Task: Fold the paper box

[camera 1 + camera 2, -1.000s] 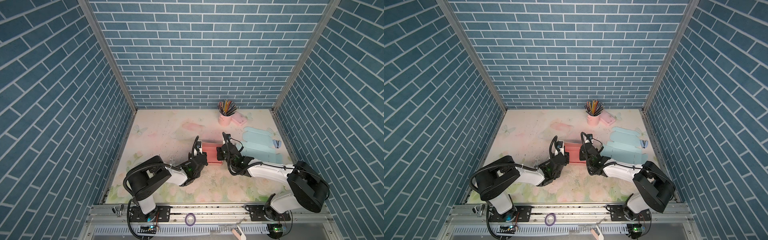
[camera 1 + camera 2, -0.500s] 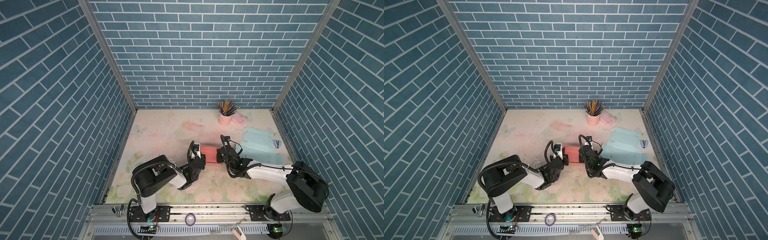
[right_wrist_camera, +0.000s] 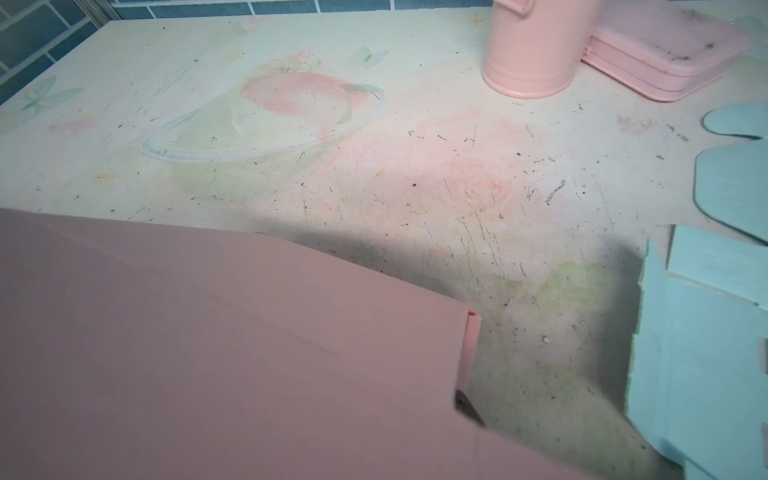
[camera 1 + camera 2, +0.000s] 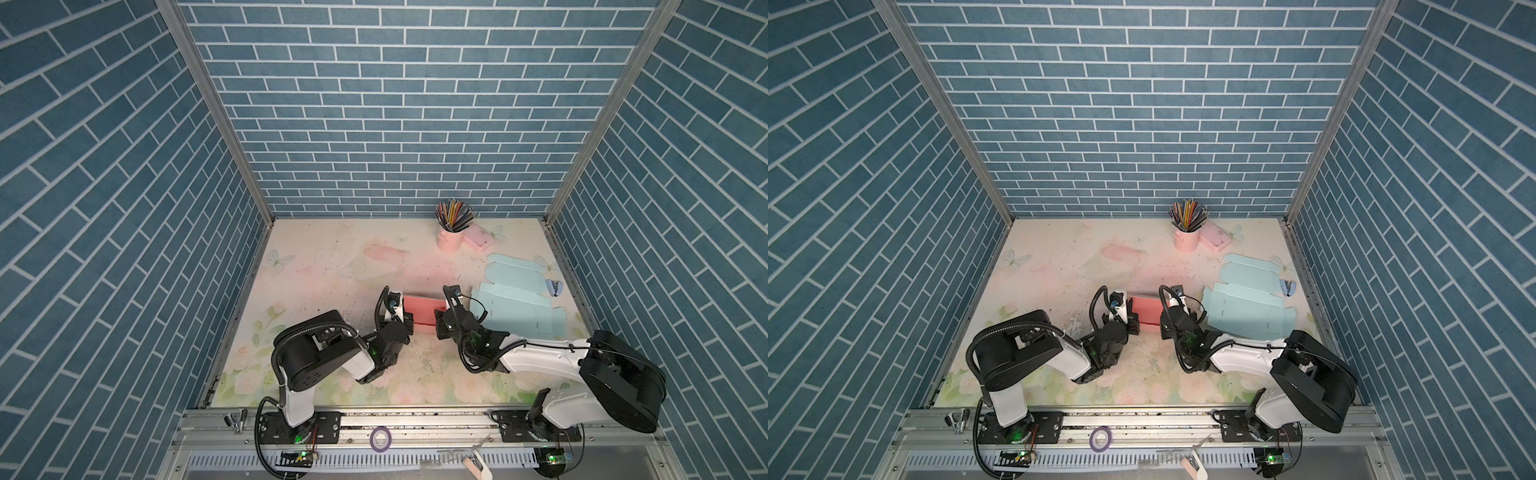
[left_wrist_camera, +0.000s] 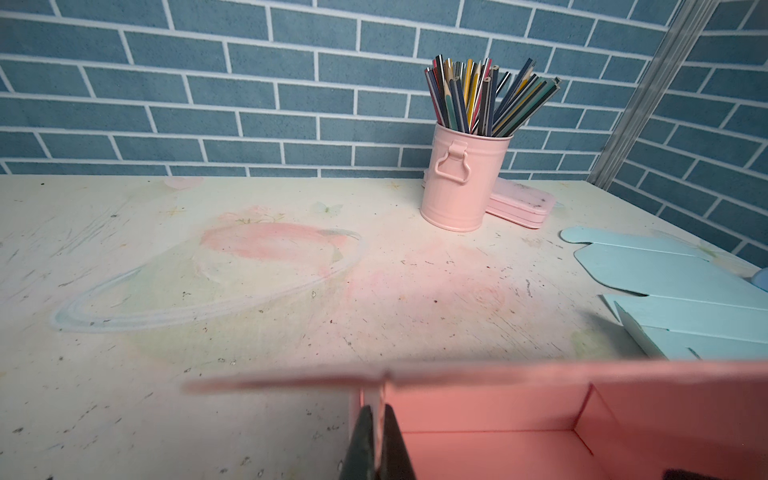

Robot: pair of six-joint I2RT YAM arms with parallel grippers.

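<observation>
Close to me is a purple tape ring (image 4: 380, 437) sitting on the rail in front of the table (image 4: 332, 266). Further in, around the middle of the table, is the pink paper box (image 4: 422, 311), and I've got one tool at each end of it. My left tool (image 4: 409, 322) is clenched on the box's left wall. In the left wrist view the two dark fingers (image 5: 365, 440) pinch that wall, and the inside of the box is open on top.

My right tool (image 4: 437, 324) is up against the right end of the box. Honestly can't tell if it's gripping or let go, since a big pink panel (image 3: 228, 353) fills most of the right wrist view and only one dark fingertip (image 3: 467, 409) pokes out.

Just right of the box, flat light-blue cardboard sheets (image 4: 519, 307) lie toward the right edge. Near the far edge there's a pink pencil cup (image 4: 449, 239) with a pink case (image 4: 478, 238) right beside it.
</observation>
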